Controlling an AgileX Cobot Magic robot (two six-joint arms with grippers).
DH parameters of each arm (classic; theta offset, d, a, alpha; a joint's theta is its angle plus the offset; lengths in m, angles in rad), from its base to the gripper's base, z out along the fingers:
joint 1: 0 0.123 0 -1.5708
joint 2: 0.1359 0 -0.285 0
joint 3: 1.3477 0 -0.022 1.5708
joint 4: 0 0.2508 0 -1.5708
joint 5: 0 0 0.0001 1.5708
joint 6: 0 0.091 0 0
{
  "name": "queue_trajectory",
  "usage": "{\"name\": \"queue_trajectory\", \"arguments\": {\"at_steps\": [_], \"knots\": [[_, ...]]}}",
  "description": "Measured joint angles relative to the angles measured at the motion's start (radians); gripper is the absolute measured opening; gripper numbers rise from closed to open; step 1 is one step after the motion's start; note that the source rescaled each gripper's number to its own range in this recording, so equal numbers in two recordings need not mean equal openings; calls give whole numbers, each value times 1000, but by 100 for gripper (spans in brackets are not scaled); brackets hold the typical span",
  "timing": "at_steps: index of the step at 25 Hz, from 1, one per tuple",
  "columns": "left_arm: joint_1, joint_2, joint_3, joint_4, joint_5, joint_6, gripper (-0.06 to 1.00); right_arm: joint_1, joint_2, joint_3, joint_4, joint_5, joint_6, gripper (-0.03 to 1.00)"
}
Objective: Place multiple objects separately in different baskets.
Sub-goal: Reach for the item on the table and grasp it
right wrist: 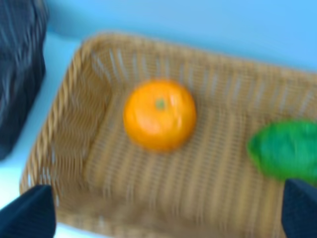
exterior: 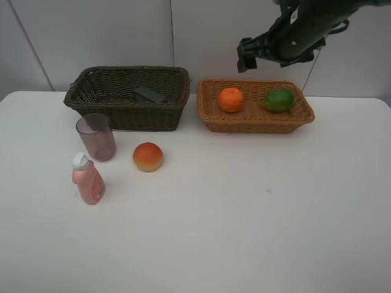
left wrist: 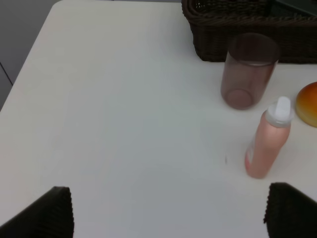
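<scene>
Objects of six kinds are shared between two baskets and the white table [exterior: 244, 213], and several are only partly seen. The black bottle [exterior: 149, 94] lies inside the dark brown basket [exterior: 125, 116]. Most of it shows above the wicker wall, but in the left wrist view no more than a dark corner of it is caught at the frame edge. The peach-like fruit [exterior: 148, 157], set on the table in front of that basket, is cut off by the same view's edge. The purplish cup [exterior: 96, 137] stands upright just in front of the basket's left end. The pink bottle [exterior: 89, 180] stands nearer the camera than the cup and close to it.

The tan basket [exterior: 256, 122] is placed just beside the dark brown basket, on its right in the exterior view. The orange [exterior: 231, 99] and the green fruit [exterior: 279, 100] are held in it, apart from each other. The right wrist view is blurred. There the green fruit is partly covered by one dark finger, and the weave is hard to make out.

The right gripper [exterior: 245, 61] is held in the air above the tan basket's middle. Its arm is cut off by the top of the exterior view. Its jaws are spread wide and nothing is gripped.

The left gripper [left wrist: 171, 213] is seen only as two dark fingertips in its own wrist view, and its arm is out of the exterior view. It is poised over bare table in front of the dark brown basket, looking towards the cup and the pink bottle. Its jaws are likewise fully parted and nothing is held.
</scene>
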Motion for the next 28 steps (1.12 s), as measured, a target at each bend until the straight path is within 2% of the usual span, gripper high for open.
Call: {"name": "queue_trajectory", "arguments": {"at_steps": [8, 14, 19, 25, 28], "knots": [[0, 0, 0, 0, 0, 0, 100, -23, -204, 230, 1, 9, -22, 100], [0, 0, 0, 0, 0, 0, 100, -62, -433, 393, 1, 68, -50, 100], [0, 0, 0, 0, 0, 0, 100, -63, -645, 470, 1, 203, -101, 100], [0, 0, 0, 0, 0, 0, 100, -63, -898, 521, -28, 441, -105, 100], [0, 0, 0, 0, 0, 0, 100, -63, -1027, 563, -28, 508, -105, 100]]}}
